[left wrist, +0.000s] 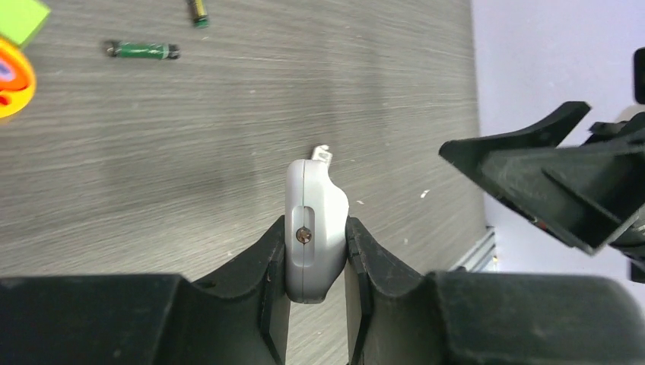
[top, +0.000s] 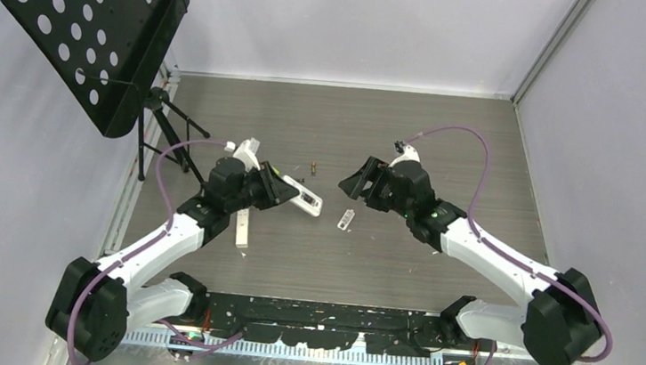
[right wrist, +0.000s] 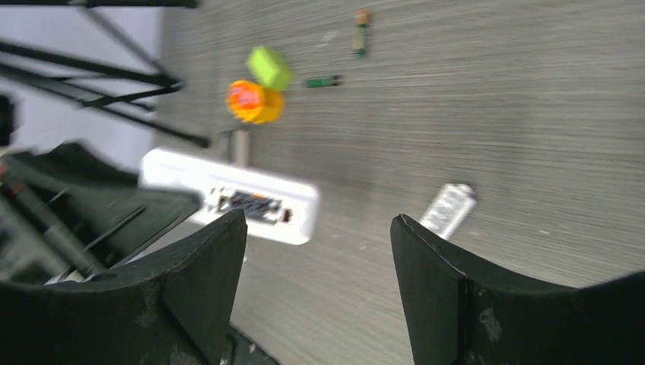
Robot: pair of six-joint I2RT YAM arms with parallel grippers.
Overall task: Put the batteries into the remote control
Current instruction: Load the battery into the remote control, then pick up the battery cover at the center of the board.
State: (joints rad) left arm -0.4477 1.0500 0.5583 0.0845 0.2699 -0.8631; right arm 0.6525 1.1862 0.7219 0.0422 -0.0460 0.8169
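1. Left jaws are clamped on the white remote control (left wrist: 312,228), its compartment open.
2. Right jaws stand wide and empty; two batteries (right wrist: 323,80) lie ahead of them, beyond the white remote control.
3. One battery should be pinched mid-length and kept level.
4. An orange-and-green toy (right wrist: 257,91) beside the batteries crowds that approach; a battery cover (right wrist: 449,209) lies nearer the right jaws.

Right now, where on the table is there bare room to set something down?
Free: the far strip of table between back wall and batteries; the near middle between battery cover and arm bases. Crowded: centre-left, where the left gripper holds the remote beside the orange-and-green toy and a second remote.
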